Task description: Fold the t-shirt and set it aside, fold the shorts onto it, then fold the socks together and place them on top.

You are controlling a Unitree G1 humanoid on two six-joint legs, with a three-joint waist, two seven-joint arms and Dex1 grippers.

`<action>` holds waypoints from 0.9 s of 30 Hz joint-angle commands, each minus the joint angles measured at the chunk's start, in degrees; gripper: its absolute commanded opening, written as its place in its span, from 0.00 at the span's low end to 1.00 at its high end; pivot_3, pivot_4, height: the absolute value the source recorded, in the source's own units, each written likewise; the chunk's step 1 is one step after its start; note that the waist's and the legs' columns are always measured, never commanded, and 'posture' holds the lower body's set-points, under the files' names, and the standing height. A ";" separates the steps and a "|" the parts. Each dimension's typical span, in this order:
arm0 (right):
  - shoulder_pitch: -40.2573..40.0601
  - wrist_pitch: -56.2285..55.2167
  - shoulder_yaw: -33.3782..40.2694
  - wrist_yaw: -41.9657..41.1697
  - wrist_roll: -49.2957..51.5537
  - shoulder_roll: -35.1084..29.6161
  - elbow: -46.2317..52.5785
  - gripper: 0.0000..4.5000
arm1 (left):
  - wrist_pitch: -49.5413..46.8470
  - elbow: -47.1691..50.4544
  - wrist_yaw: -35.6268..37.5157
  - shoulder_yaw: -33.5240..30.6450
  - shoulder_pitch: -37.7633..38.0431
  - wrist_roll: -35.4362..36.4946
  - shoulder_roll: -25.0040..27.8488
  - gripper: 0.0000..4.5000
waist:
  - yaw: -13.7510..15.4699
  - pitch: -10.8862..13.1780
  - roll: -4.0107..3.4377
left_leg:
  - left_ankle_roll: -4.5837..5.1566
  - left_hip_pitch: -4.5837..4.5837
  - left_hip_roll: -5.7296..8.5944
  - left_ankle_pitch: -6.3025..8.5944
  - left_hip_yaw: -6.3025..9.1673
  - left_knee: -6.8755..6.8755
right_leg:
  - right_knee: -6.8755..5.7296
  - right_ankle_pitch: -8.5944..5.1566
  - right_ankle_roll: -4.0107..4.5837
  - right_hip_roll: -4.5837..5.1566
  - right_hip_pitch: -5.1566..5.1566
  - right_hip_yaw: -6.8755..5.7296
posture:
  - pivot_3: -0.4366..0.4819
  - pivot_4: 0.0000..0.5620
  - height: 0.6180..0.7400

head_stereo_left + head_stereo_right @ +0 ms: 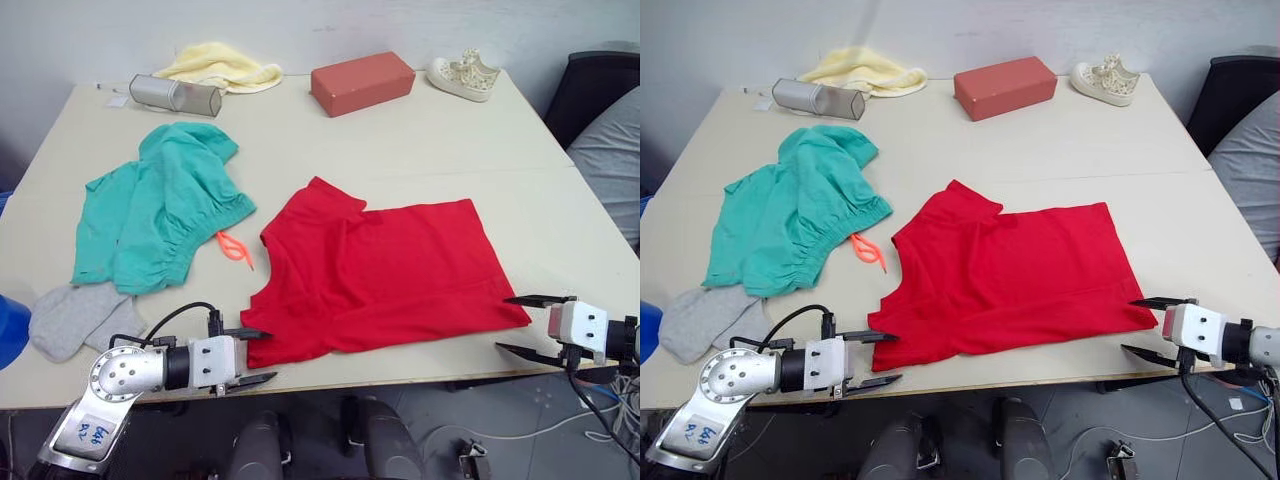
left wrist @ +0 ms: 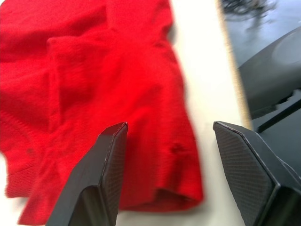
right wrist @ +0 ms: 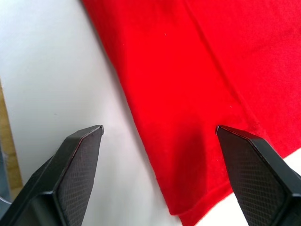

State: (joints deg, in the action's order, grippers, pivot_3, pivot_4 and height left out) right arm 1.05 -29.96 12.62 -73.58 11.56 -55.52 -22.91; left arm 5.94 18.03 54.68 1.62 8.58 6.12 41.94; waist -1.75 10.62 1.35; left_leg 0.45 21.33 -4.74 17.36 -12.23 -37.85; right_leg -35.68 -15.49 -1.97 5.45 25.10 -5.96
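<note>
Left eye view, near edge first: 2 grippers, both at the front edge of the pale tabletop (image 1: 420, 150). Left gripper (image 1: 258, 356) has its two black fingers spread, tips at the near-left corner of the plain bright red cotton t-shirt (image 1: 385, 275), not pinching it. Right gripper (image 1: 520, 322) also spread wide, tips just beside the shirt's near-right corner (wrist view shows one finger over bare table, the other over red cloth).

1 t-shirt, lying mostly flat mid-table, soft knit, one sleeve pointing away, a few creases near the left end.

2 small light grey knit socks (image 1: 75, 318) overlapping at the near-left, touching the teal green soft shorts (image 1: 155, 215). 1 pair of shorts, crumpled, gathered elastic waistband, neon orange drawstring (image 1: 235, 246) looping out toward the shirt.

Far edge: 1 see-through grey plastic container on its side, 1 crumpled pale yellow cloth (image 1: 225, 68), 1 brick-red rectangular block (image 1: 362, 82), 1 cream clog with holes.
</note>
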 commanded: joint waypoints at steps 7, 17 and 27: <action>3.92 -0.25 -3.60 0.32 -2.74 -1.43 -3.31 0.51 | -1.13 -4.08 -0.84 1.83 -4.33 -2.03 0.35 0.29 | -0.15 0.00 0.00 | 0.02 -0.08 0.01 -0.03 -0.01 0.00 | -0.02 0.05 -0.06 0.02 -0.08 0.00 | 0.48 0.27 1.00; 4.26 0.87 -4.74 -0.83 -1.22 -2.42 -1.57 0.00 | -8.20 -1.45 5.15 2.49 -1.20 4.02 3.16 0.00 | -0.27 -0.02 -0.01 | 0.00 -0.14 -0.01 -0.05 0.00 -0.01 | -0.02 0.06 0.06 0.01 -0.12 0.01 | 0.48 0.27 1.00; -6.72 5.90 -0.80 -5.04 4.62 -6.63 5.25 0.00 | -13.18 7.73 7.36 -2.54 9.29 9.72 9.96 0.00 | 0.13 -0.07 -0.10 | -0.31 -0.10 0.00 -0.16 0.04 0.51 | -0.20 -0.27 -0.08 -0.04 0.23 -0.05 | 0.48 0.27 1.00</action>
State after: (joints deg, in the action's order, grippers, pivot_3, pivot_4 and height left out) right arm -4.94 -24.92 10.08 -78.12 15.77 -60.92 -18.10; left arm -6.70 24.66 61.56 0.02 16.96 15.91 51.00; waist -1.63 10.56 1.25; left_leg 0.12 21.22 -4.74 17.21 -12.19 -37.32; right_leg -35.87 -15.78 -2.05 5.40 25.33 -6.00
